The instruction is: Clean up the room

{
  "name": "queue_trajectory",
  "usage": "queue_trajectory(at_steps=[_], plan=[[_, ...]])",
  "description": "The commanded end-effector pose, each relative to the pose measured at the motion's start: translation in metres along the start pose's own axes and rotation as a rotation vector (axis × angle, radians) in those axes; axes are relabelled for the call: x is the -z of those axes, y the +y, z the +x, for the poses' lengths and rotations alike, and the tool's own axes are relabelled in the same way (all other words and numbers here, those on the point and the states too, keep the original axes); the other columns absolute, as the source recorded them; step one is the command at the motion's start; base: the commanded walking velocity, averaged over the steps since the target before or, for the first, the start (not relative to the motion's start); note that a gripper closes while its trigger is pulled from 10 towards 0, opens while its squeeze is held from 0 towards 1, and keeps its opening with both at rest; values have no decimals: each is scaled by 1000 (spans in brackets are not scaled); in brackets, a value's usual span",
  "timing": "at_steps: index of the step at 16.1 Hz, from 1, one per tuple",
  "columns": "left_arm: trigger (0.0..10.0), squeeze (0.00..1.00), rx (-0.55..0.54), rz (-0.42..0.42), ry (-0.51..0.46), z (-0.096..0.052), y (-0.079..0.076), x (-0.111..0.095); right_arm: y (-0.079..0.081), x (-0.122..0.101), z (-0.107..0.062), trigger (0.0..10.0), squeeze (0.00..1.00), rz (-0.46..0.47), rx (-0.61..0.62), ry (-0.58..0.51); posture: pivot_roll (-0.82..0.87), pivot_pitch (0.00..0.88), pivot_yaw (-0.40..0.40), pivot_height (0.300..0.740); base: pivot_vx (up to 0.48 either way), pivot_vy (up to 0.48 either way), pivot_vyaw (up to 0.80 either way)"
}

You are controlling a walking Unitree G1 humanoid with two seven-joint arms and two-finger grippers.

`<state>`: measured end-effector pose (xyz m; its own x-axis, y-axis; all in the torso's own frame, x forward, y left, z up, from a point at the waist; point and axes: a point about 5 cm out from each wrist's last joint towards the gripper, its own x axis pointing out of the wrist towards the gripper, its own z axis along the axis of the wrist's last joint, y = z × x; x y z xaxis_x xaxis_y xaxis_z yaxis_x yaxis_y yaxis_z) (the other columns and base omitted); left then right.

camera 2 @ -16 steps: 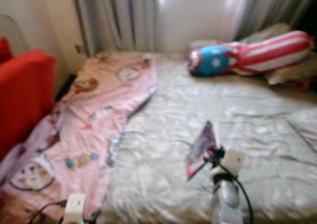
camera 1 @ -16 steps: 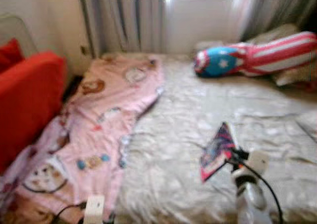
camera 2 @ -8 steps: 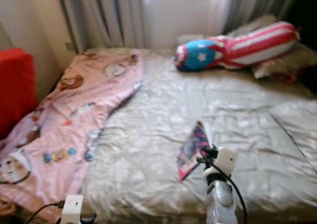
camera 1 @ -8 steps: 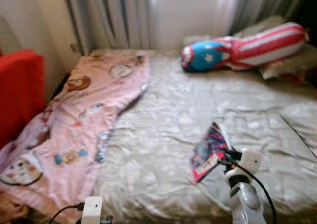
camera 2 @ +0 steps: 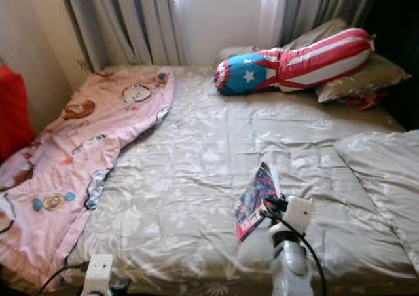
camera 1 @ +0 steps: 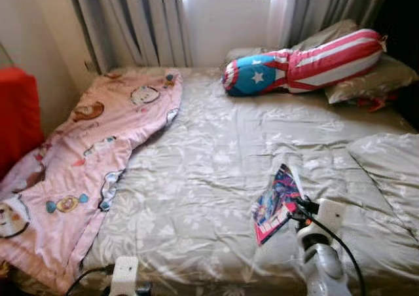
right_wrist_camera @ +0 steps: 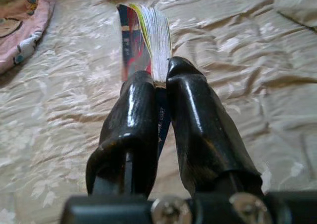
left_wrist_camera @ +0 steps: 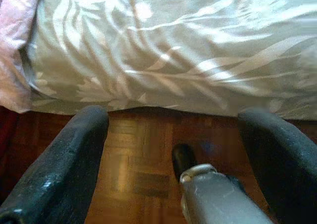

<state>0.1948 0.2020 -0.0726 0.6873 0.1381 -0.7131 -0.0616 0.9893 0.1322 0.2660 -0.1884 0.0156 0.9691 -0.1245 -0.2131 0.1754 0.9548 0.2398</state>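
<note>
head eyes: down over bed (camera 1: 216, 158) (shared) | wrists: close, along claws

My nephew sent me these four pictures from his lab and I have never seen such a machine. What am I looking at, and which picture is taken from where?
This is a walking humanoid robot tidying a bedroom. The two wide pictures come from a pair of cameras on its head, looking down at a bed with a grey leaf-patterned sheet. On it lie a pink cartoon blanket, a red, white and blue star bolster and grey pillows.

The other two pictures come from cameras on its wrists, each looking along that arm's two black fingers. The right tool is shut on a colourful booklet, held up over the sheet; its page edges show in the right wrist view. The left tool is open and low by the bed's edge, over a wooden floor.
</note>
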Motion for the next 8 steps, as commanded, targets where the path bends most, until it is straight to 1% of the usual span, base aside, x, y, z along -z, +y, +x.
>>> queue_trajectory(at_steps=[1,6,8], plan=[[10000,0,-9,5,19,-1,2,3,2,-10,4,10000,0,8,-5,-48,-90,0,-3,740,0,-337,0],[10000,0,-6,10,-3,0,-1,-1,3,-8,3,10000,0,11,-10,-42,-89,0,-2,740,0,-307,0],[10000,0,-5,11,-8,0,-1,-2,3,-8,3,10000,0,11,-11,-40,-90,0,-1,740,0,0,0]])
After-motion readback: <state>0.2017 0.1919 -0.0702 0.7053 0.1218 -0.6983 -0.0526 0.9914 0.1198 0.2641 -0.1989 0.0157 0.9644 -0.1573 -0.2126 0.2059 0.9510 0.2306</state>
